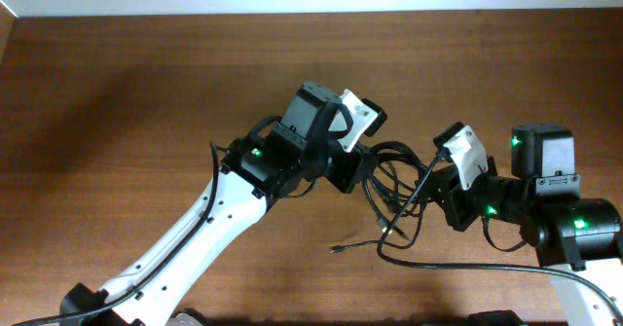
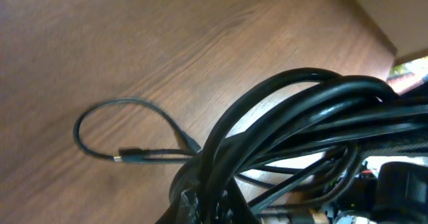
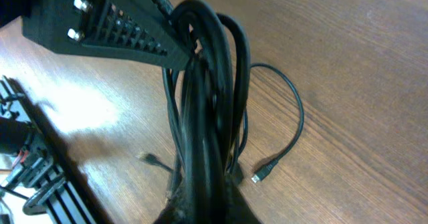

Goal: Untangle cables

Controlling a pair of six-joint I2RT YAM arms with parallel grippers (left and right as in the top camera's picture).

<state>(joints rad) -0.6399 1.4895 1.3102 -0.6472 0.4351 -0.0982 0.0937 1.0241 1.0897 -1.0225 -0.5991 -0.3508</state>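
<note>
Black cables (image 1: 394, 195) bunched right of centre in overhead view, loose ends hanging above wooden table (image 1: 146, 92). Left gripper (image 1: 352, 170) and right gripper (image 1: 440, 192) both closed tight on tangle, opposite sides. Advice: pull apart slowly, level; watch loose plug end (image 3: 257, 178), avoid tightening knot.

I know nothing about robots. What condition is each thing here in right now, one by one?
cables: tangled in one bunch, gripped from two sides.
plug end: loose, hanging above the table.
left end effector: shut on the cables.
right end effector: shut on the cables.
table: wooden, with a slack cable loop hanging above it.
</note>
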